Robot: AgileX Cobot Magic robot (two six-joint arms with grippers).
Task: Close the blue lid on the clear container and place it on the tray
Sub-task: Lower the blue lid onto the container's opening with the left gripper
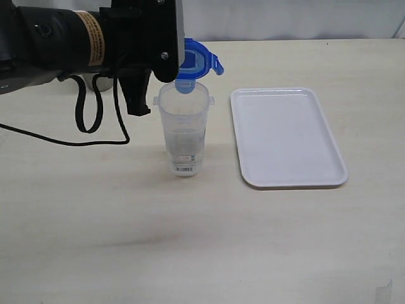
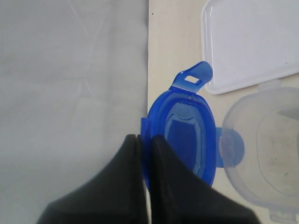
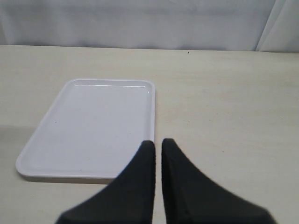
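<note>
Pinching the blue lid [image 2: 184,135], left tool [image 2: 144,138]

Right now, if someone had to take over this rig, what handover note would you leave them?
Left gripper: shut on the blue lid, pinching its edge.
Right gripper: shut, holding nothing, held up away from the tray.
The clear container stands upright on the table, apart from the tray. The lid hangs tilted just over its mouth, not seated.
Done: lid lifted to the container.
Left: press the lid on, snap the flaps, move the container onto the tray.
</note>
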